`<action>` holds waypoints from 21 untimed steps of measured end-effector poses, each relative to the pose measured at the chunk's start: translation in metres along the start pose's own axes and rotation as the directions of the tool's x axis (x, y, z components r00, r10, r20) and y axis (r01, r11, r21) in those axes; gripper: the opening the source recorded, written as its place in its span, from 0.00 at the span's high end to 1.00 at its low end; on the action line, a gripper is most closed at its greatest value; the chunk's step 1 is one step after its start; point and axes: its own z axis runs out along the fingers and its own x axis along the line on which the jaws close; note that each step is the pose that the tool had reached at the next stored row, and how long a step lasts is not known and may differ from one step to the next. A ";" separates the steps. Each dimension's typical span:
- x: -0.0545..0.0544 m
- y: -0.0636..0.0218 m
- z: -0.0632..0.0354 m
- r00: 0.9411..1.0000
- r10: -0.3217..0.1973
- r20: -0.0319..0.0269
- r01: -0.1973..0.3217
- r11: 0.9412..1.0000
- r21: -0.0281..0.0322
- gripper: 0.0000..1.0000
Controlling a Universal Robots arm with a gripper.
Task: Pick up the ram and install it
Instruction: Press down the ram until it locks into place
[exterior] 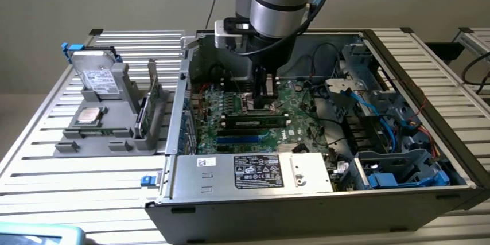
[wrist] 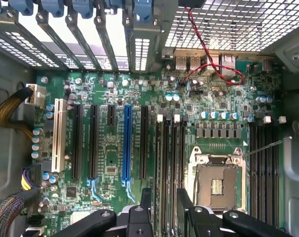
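Exterior view is showing my gripper hanging inside the open computer case, low over the motherboard. My fingers are standing apart, open, and gripping nothing. The ram is lying lengthwise along the memory slots with its white label showing, just on the camera's side of my fingertips (whether it is pressed fully down I cannot tell). Wrist view is looking straight down on the board. There my two fingers are straddling the bank of memory slots, with the CPU socket sitting just beside that bank and the blue slot on its other side. Outside the case, toward the exterior view's left, a grey fixture is holding a drive on the slatted table.
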 end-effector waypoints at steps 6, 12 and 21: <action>0.000 0.0000 -0.0002 1.000 0.000 0.000 0.000 1.000 0.000 0.66; 0.000 0.0000 -0.0002 1.000 0.000 0.000 0.000 1.000 0.000 0.68; 0.000 -0.0024 -0.0004 1.000 0.000 0.000 0.000 1.000 0.000 0.89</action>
